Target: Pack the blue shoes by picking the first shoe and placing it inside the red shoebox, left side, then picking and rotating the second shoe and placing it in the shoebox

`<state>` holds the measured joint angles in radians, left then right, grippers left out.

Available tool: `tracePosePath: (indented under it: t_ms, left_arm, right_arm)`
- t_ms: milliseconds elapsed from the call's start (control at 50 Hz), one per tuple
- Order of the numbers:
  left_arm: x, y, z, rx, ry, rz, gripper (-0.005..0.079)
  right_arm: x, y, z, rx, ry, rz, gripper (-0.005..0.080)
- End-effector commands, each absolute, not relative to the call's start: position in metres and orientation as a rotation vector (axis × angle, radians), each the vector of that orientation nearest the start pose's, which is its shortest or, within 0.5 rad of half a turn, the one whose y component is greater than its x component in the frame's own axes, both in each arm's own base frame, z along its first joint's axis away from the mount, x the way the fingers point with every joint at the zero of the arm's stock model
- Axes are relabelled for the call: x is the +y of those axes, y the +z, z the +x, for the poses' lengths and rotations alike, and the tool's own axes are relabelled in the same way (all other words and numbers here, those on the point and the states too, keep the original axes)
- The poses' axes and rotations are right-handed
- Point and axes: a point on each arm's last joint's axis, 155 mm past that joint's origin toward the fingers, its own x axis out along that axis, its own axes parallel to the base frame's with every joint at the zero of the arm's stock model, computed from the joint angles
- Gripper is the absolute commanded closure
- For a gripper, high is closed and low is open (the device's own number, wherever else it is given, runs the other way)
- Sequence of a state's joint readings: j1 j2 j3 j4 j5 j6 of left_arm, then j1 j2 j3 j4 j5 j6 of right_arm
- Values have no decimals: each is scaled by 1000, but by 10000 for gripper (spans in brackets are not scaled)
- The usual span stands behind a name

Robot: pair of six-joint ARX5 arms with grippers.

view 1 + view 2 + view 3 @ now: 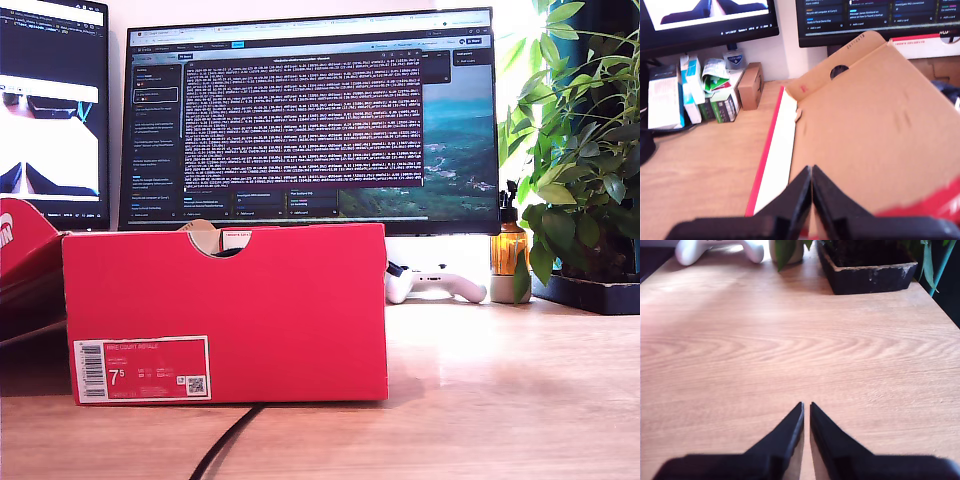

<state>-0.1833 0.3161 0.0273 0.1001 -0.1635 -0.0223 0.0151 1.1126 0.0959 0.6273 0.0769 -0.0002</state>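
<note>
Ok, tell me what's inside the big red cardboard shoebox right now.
From the exterior view the red cardboard shoebox hides its inside behind its front wall; only brown cardboard, a white printed flap and a bit of something dark show through the notch. My first wrist view shows bare brown cardboard, with no shoe in sight.

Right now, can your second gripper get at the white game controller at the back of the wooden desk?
Probably yes. My second gripper, jaws closed and empty, points across bare wooden desk toward the white game controller; nothing lies between, though whether it reaches that far I can't judge.
</note>
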Motion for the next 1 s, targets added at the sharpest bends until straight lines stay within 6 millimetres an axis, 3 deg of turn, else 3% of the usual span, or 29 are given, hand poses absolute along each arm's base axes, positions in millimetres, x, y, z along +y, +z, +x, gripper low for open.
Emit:
tracePosePath:
  t_ms: [0, 80, 400, 980]
  left_arm:
    - [-18, 117, 264, 191, -12, 7, 754]
    - [-18, 119, 261, 174, -13, -4, 754]
    - [-11, 122, 250, 139, 11, -17, 754]
    - [-6, 119, 249, 151, 39, -24, 754]
  right_arm:
    - [-7, 63, 308, 386, -49, -20, 759]
    - [-5, 60, 303, 374, -39, -22, 759]
    - [-3, 86, 304, 269, -27, -33, 759]
    - [-4, 137, 288, 111, -29, -36, 759]
